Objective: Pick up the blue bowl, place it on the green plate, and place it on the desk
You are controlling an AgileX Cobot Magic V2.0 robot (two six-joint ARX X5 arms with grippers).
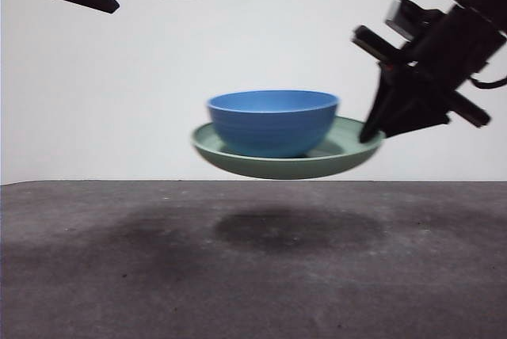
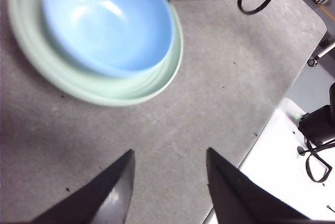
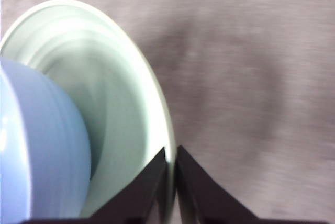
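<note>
Right pincer [image 1: 372,131]: clamped tight on the rim of the green plate [image 1: 333,161], one jaw above the lip, one below, arm reaching in from high on the side.
Green plate: up in the air, well clear of the table [image 1: 253,276], held only at that one edge point and stretching away from the jaws.
Blue bowl [image 1: 273,121]: riding inside the plate, just beyond the clamped rim, not gripped by anything.
Left pincer [image 2: 170,177]: jaws partly open, empty, hanging back above the table with the stacked pair well ahead of it.
Risk, tilt: a single-edge hold on a wide dish. My read is the far side could sag and the bowl slide off.
Risk, slip: the smooth rim could creep out of the jaws if the arm jerks; both wrist views already show motion blur.
Risk, landing: a hard touchdown could bounce the bowl.
Surfaces: plate pale sage, shallow, low raised lip, glossy; bowl medium blue, round, deep, faintly ridged outside; table dark grey, matte, mottled.
</note>
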